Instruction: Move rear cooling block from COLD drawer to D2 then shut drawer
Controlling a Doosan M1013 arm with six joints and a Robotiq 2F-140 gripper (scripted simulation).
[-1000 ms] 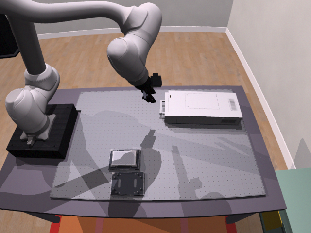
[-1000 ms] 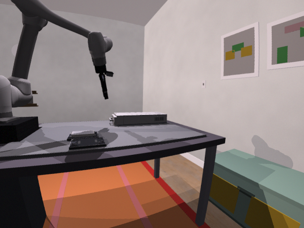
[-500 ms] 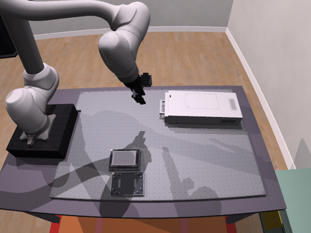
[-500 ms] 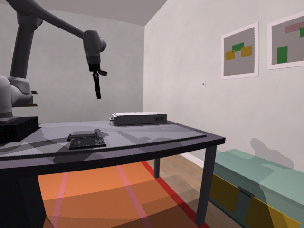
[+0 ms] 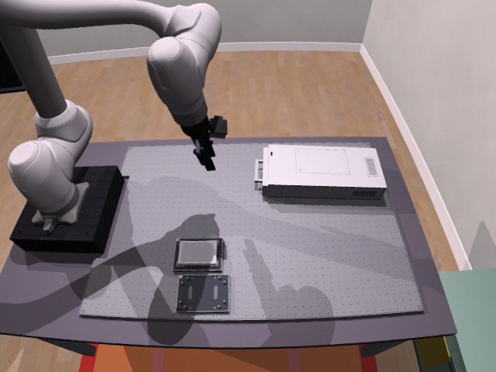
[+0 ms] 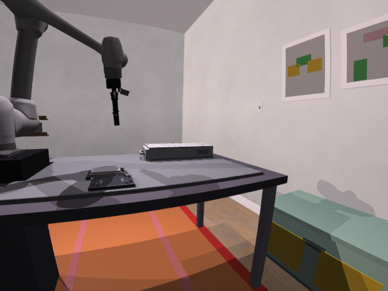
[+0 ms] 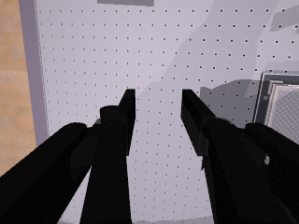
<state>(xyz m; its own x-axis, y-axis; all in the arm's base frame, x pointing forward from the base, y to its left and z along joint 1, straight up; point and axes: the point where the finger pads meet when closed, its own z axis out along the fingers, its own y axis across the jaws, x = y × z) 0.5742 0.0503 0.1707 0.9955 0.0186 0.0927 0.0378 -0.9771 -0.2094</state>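
The cooler COLD (image 5: 324,170) is a white flat box at the back right of the deck; it also shows in the exterior view (image 6: 178,151). Its drawer handle (image 5: 259,171) sits close against its left end. The cooling blocks are hidden inside. My gripper (image 5: 207,162) (image 7: 158,103) hangs high above the deck, left of the cooler, with its fingers partly apart and nothing between them. Slot D1 (image 5: 198,254) holds a flat plate with a pale meshed top. Slot D2 (image 5: 203,293) is a dark bare plate with corner locators, just in front of D1.
My arm's black base block (image 5: 67,208) stands at the left of the table. A teal and yellow chest (image 6: 325,237) sits on the floor to the right of the table. The perforated deck plate (image 5: 280,240) covers most of the table top.
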